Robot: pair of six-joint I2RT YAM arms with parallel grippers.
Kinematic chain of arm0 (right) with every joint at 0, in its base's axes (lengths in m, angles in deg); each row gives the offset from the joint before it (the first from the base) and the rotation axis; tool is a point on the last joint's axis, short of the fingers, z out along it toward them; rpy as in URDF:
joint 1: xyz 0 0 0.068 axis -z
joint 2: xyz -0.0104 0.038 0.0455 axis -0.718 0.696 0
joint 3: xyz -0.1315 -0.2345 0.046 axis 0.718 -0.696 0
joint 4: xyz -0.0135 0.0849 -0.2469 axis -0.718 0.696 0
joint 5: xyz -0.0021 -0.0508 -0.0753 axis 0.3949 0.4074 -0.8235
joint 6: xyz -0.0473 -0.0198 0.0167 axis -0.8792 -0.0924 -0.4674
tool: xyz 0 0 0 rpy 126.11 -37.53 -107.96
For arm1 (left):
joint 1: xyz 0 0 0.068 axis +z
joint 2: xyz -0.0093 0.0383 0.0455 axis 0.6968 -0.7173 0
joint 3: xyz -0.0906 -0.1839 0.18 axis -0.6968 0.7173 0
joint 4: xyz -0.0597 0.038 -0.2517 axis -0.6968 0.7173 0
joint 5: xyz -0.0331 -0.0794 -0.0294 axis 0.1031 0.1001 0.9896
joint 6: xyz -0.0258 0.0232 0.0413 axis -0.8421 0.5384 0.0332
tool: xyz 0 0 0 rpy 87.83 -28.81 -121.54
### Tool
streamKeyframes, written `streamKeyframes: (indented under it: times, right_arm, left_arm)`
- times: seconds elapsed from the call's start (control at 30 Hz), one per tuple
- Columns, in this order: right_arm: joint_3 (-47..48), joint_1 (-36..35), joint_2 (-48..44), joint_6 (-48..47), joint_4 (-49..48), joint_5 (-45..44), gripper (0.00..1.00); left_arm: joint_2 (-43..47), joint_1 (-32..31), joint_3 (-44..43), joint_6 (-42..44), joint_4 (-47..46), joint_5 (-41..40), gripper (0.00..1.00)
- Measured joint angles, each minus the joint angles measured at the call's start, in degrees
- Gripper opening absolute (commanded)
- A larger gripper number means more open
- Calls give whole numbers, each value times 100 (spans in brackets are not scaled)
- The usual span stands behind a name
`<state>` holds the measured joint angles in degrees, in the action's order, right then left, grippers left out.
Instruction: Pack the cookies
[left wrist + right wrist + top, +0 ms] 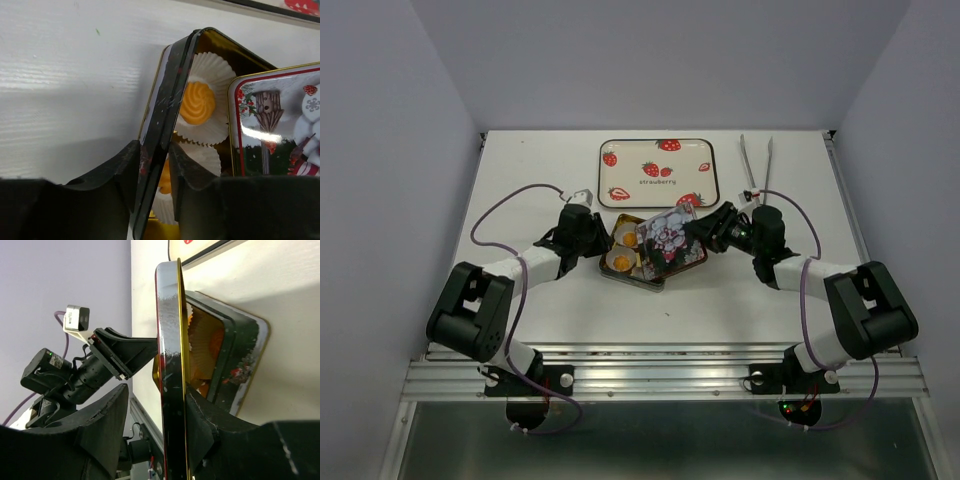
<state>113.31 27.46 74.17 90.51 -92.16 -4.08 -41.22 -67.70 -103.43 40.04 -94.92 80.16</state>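
Cookies (197, 102) sit in paper cups (220, 70) inside a tin (167, 100).
Left fingers (112, 175) are closing on the tin's wall, likely to steady it; right fingers (102, 420) straddle the tilted lid (170, 340), grip uncertain.

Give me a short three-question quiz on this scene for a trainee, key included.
1. True or false: the left gripper has its jaws shut on the wall of the tin.
2. The right gripper has between its jaws: A) the tongs B) the lid C) the strawberry tray.
3. Fill in: the cookie seen by the left wrist camera sits in a white pleated paper ___.
Key: 1 false; 2 B; 3 cup.
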Motion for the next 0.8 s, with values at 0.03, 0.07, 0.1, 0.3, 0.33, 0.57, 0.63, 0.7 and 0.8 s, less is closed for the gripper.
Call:
streamKeyframes:
  times: [0.03, 0.07, 0.1, 0.3, 0.33, 0.57, 0.63, 0.7, 0.8]
  right_arm:
    - [0, 0, 7, -11, 15, -11, 52]
    - [-2, 0, 17, -33, 39, -33, 52]
    - [-4, 0, 26, -57, 83, -63, 52]
    - [-31, 0, 59, -195, 227, -251, 51]
    - [-42, 0, 63, -216, 236, -280, 51]
    - [-42, 0, 376, -289, 223, -389, 47]
    - [-42, 0, 501, -308, 223, -385, 47]
    - [-42, 0, 599, -326, 221, -354, 48]
    - [-42, 0, 636, -420, 219, -302, 49]
  left_arm:
    - [-72, -11, 26, -2, 13, 7, 32]
    - [-116, -31, 37, 2, -7, 2, 28]
    - [-122, -48, 37, 9, -9, -44, 25]
    - [-122, -157, 83, 74, -94, -214, 7]
    - [-122, -164, 103, 81, -96, -223, 7]
    - [83, -326, 400, -251, -201, -501, 7]
    - [114, -387, 424, -317, -199, -557, 9]
    - [120, -459, 428, -345, -188, -603, 12]
    - [120, -562, 382, -361, -87, -752, 17]
